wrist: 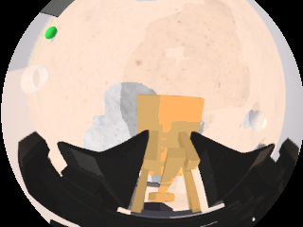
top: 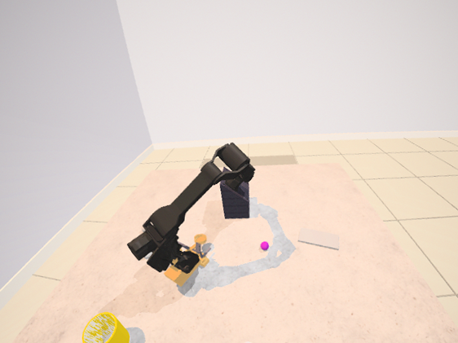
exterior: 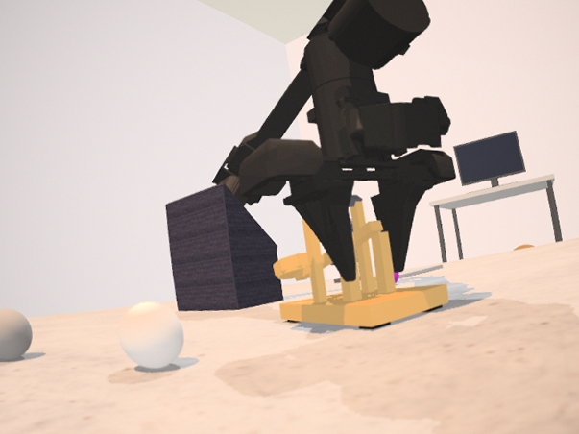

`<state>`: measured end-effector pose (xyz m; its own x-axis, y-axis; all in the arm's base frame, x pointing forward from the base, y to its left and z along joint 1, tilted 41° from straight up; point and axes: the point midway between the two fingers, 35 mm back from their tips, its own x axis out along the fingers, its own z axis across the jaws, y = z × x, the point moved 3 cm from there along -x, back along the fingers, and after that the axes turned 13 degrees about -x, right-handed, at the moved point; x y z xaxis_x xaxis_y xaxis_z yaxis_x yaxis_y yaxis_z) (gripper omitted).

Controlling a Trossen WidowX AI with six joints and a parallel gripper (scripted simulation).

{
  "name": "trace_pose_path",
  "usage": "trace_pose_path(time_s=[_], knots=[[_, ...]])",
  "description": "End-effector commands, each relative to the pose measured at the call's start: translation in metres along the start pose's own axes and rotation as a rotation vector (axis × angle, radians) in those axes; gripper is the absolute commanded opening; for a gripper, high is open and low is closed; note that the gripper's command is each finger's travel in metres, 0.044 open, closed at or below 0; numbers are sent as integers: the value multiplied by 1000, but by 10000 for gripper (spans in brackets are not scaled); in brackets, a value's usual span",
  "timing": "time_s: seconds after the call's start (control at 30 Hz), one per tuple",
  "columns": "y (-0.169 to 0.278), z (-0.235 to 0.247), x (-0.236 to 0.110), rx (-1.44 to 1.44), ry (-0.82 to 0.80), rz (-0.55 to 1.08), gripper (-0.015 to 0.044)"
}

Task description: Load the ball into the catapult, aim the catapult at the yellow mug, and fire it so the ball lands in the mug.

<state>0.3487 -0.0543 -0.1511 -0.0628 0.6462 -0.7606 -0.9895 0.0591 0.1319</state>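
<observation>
On the surface in the top view, the pink ball point(top: 264, 246) point(exterior: 395, 277) lies outside the catapult point(top: 176, 275) point(exterior: 360, 309) point(wrist: 170, 111), well apart from it. The yellow mug point(top: 116, 339) stands upright near the lower left edge of the view, apart from the catapult. The black end effector point(top: 183, 262) point(exterior: 373, 274) point(wrist: 170, 133) reaches down over the catapult, whose round cup point(top: 200, 238) points towards the dark block point(top: 236, 206) point(exterior: 203, 256) under the arm. A flat grey plate point(top: 319, 238) lies to the right of the ball.

From the exterior view, the end effector has its fingers partway apart, gripping the catapult by its upright frame. The catapult's base is low and roughly level; whether it fully touches the surface is hard to tell. A white ball point(exterior: 151, 335) and a grey ball point(exterior: 8, 333) sit at the left, and a sliver of the pink ball shows behind the catapult.

Through the wrist view, the catapult's frame is between the two fingers, with a green ball point(wrist: 51, 32) far off at upper left.
</observation>
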Motion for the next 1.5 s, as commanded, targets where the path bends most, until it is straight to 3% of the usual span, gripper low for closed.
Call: trace_pose_path(time_s=[0.0,0.2,0.27,0.4,0.47,0.8,0.97,1.47], knots=[[0,0,-1,-1,1,0,236],[-1,0,-3,-1,1,0,394],[-3,-1,-24,0,3,-1,440],[-1,-2,-91,2,5,-1,440],[0,-1,-102,2,5,-1,440],[3,-1,-94,11,-1,-2,440],[2,0,-49,11,-2,-2,440],[1,0,-34,11,-3,-2,440]])
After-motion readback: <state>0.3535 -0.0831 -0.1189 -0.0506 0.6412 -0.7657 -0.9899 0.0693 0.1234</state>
